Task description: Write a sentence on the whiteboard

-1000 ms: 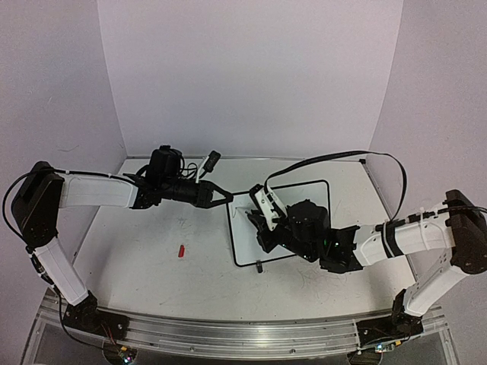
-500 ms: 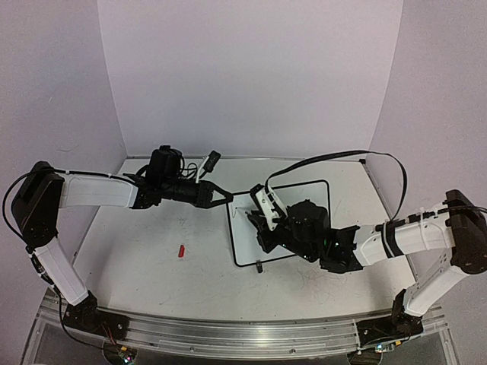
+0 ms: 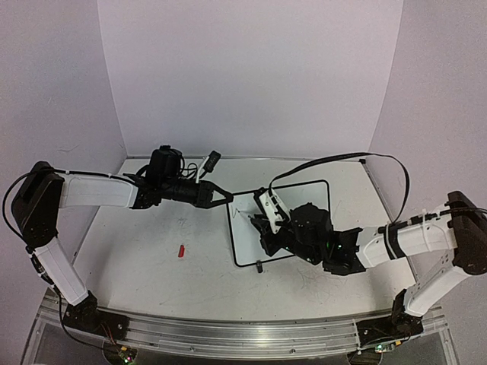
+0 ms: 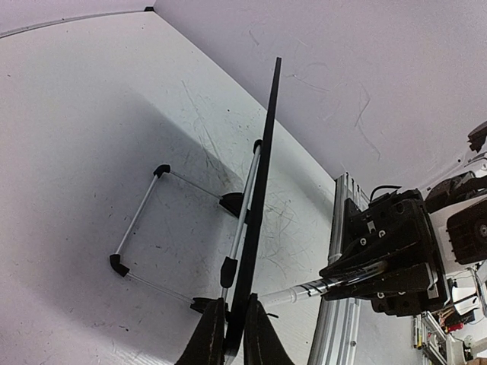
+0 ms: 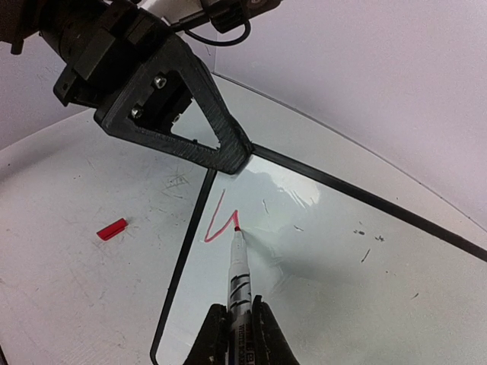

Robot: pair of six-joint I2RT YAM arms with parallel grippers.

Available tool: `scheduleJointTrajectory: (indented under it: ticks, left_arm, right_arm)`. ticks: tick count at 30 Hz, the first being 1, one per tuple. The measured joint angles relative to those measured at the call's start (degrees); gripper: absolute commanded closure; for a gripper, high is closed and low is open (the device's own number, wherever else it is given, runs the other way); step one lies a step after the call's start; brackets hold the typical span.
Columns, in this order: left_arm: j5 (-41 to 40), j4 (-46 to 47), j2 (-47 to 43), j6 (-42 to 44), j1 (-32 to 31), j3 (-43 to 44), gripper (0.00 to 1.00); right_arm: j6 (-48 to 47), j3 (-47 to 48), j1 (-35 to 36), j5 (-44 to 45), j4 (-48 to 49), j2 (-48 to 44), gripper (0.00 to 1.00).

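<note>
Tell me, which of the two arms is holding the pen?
The right tool has it: shut on the marker, tip on the whiteboard by a red stroke. The left tool only pinches the board's edge.

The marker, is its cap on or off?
Off. The marker shows a bare red tip on the whiteboard; a red piece, probably the cap, lies on the table.

Left arm (image 3: 95, 190) reaches out level from its shoulder toward the middle. The left gripper (image 3: 226, 196) is pinched tight on the far-left corner of the whiteboard (image 3: 245, 247), fingers (image 4: 209, 342) either side of its edge. Right arm (image 3: 415, 236) stretches low across from the right, wrist angled down. The right gripper (image 3: 264, 228) is clamped on a marker (image 5: 239, 274), which points straight out ahead of the wrist.
</note>
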Motion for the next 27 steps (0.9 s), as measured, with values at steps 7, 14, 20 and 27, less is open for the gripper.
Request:
scheduleJointTrajectory:
  ticks: [7,14,20,27]
  left_arm:
    - [0.0,0.0,0.0,0.0,0.0,0.0,0.91]
    - [0.0,0.0,0.0,0.0,0.0,0.0,0.91]
    - [0.1,0.0,0.0,0.0,0.0,0.0,0.91]
    - [0.1,0.0,0.0,0.0,0.0,0.0,0.91]
  right_arm:
    - [0.9,-0.7,0.2,-0.3,-0.4,-0.1,1.0]
    - [1.3,-0.8,0.3,-0.4,-0.5,-0.1,1.0]
    - [1.3,-0.8,0.4,-0.4,-0.7,-0.1,1.0]
    - [1.3,-0.8,0.4,0.0,-0.8,-0.1,1.0]
